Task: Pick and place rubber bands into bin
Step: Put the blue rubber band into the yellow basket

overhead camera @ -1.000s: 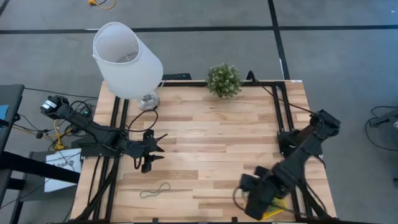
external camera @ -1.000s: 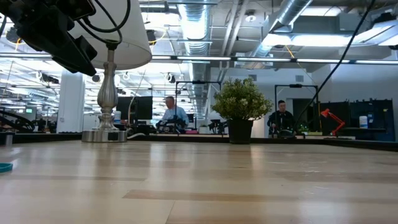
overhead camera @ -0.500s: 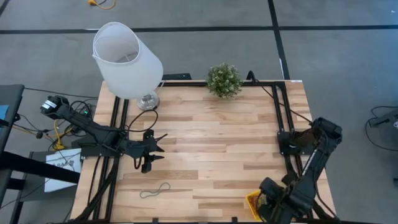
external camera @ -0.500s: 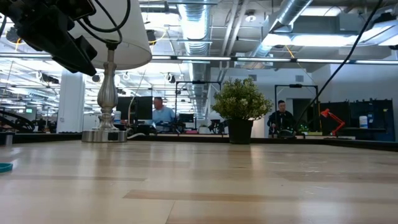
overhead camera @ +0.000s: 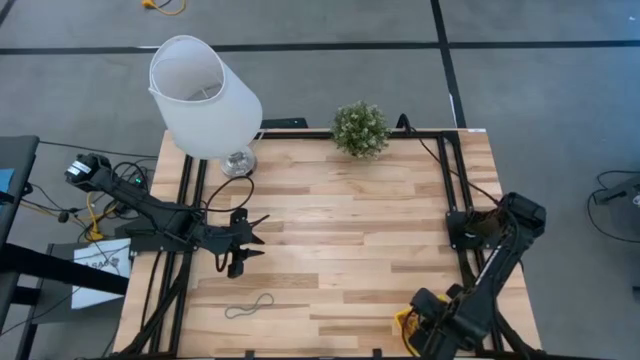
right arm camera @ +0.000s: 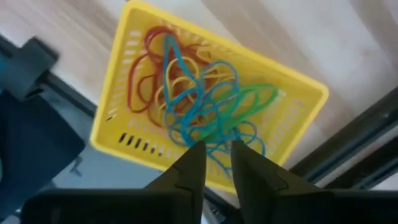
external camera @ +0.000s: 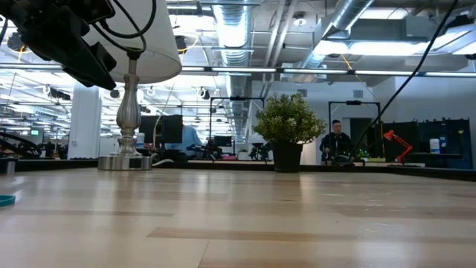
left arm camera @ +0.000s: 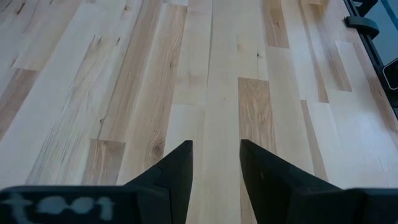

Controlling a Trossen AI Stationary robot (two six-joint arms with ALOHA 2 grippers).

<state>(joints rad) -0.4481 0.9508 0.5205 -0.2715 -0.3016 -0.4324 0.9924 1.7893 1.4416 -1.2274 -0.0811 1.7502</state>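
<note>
The yellow bin (overhead camera: pixel 404 323) sits at the table's near right corner. In the right wrist view the bin (right arm camera: pixel 249 57) holds several red, yellow, blue and green rubber bands (right arm camera: pixel 186 93). My right gripper (right arm camera: pixel 217 150) hovers just above it with its fingers almost together. In the high view my right gripper (overhead camera: pixel 418 323) is largely hidden under its wrist. One grey-blue rubber band (overhead camera: pixel 250 307) lies flat on the wood near the near left edge. My left gripper (overhead camera: pixel 258 236) waits open above the table's left side, over bare boards in the left wrist view (left arm camera: pixel 216 155). My right gripper comes from above, pointing down into the bin. The blue rubber bands lie in the bin below its fingertips, and nothing is pinched there.
A white lamp (overhead camera: pixel 205 95) stands at the far left corner, and a small potted plant (overhead camera: pixel 360 128) at the far edge. Black frame rails and cables (overhead camera: pixel 185 200) run along both sides. Bare wood spans the middle (overhead camera: pixel 350 230). People show in the room beyond.
My right gripper has swung from the near edge toward the table's near right corner. It covered the bin at first. It now hangs over the bin's right part, so the bin's left rim shows. The left arm and the loose band have kept still.
</note>
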